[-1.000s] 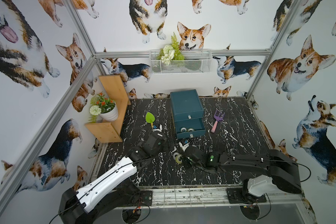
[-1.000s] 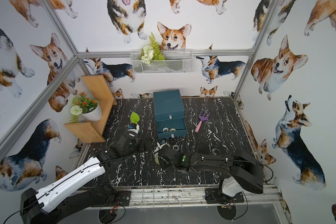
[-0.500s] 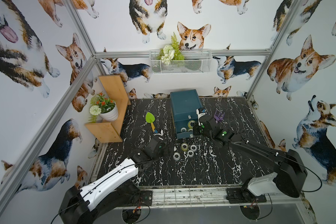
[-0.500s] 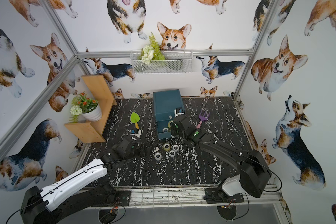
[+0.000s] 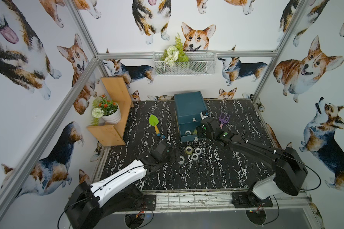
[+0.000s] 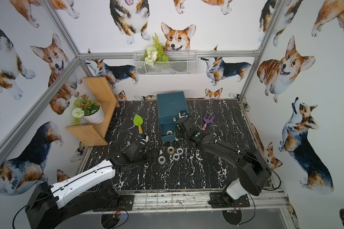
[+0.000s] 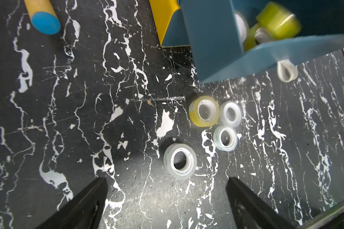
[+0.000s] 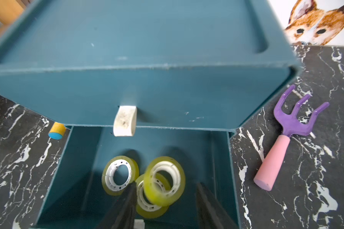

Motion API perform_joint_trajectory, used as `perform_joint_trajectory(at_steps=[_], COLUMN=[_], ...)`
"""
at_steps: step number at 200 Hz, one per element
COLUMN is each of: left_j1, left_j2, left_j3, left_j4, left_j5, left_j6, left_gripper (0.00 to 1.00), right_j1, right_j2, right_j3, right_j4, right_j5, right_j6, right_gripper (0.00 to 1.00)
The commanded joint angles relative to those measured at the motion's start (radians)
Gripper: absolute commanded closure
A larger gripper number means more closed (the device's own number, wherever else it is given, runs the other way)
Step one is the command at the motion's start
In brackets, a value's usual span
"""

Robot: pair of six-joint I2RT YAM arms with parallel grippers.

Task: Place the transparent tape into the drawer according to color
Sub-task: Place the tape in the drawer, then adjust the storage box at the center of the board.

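Marble tabletop (image 5: 207,174): left arm (image 5: 117,180) low, jaws spread near clear roll (image 7: 180,161); right arm (image 5: 252,148) over drawer (image 8: 77,168), jaws spread.

Bare tabletop (image 7: 127,188) around four loose tape rolls (image 7: 168,158)

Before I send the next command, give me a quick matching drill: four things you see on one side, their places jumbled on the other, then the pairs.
Things:
1. purple rake
2. green trowel
3. yellow-green tape rolls
4. lone clear tape roll

Places:
a. inside the open drawer
b. on the tabletop, in front of the chest
c. on the tabletop, right of the chest
d. on the tabletop, left of the chest

Pairs: 1-c, 2-d, 3-a, 4-b.
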Motion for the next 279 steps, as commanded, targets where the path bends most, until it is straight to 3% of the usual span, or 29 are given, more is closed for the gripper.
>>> perform_joint_trajectory(at_steps=[1, 49, 99, 139, 185, 279], left_j1=[-0.006, -0.035, -0.062, -0.110, -0.113, -0.122], left_j2=[0.025, 0.146, 0.272, 0.387, 0.518, 0.537], left_j3=[-0.003, -0.001, 0.045, 0.182, 0.211, 0.163], left_j4=[0.045, 0.088, 0.176, 0.197, 0.211, 0.224], left_j5=[0.004, 0.023, 0.038, -0.088, -0.153, -0.223], left_j6=[-0.004, -0.003, 0.022, 0.094, 0.095, 0.055], left_gripper=[0.03, 0.21, 0.18, 0.16, 0.20, 0.25], right_j1=[0.001, 0.049, 0.091, 0.093, 0.094, 0.094], right_j2=[-0.040, -0.230, -0.410, -0.504, -0.583, -0.621], right_j3=[-0.009, -0.167, -0.359, -0.428, -0.446, -0.445], right_j4=[0.033, 0.075, 0.091, 0.067, 0.032, 0.014], right_j5=[-0.009, -0.030, -0.022, -0.004, 0.013, 0.019], right_j6=[-0.007, 0.038, 0.098, 0.125, 0.131, 0.124], right_gripper=[0.46, 0.46, 0.46, 0.46, 0.46, 0.46])
